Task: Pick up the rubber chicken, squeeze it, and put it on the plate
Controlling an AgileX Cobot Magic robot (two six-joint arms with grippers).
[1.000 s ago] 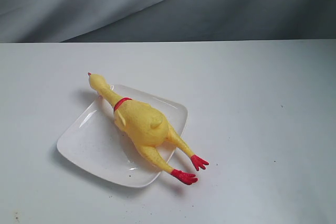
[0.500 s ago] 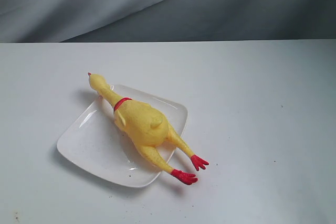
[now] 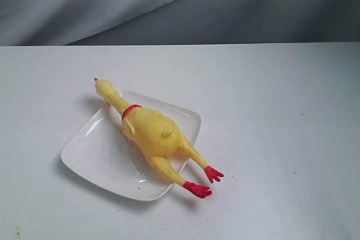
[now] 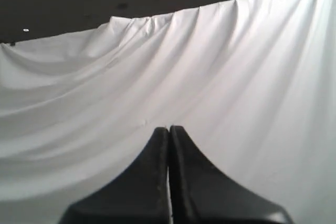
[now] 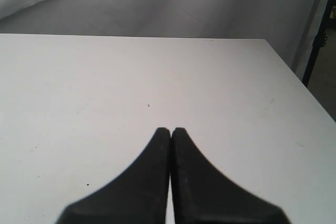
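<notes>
Chicken: the long yellow bumpy rubber chicken (image 3: 153,133) lies on the glossy white square plate (image 3: 93,150), head overhanging at 11 o'clock, red feet at 5 o'clock.
Left gripper (image 4: 169,129): jaws pressed together, empty.
Right gripper (image 5: 171,130): likewise closed on nothing.
Risk: a nudge to the overhanging legs could tip the plate or slide the toy off.

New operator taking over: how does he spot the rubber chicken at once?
On the white table, left of centre in the exterior view, sits a white square plate. Across it lies the rubber chicken: the only yellow thing, red feet overhanging the plate's near edge.
</notes>
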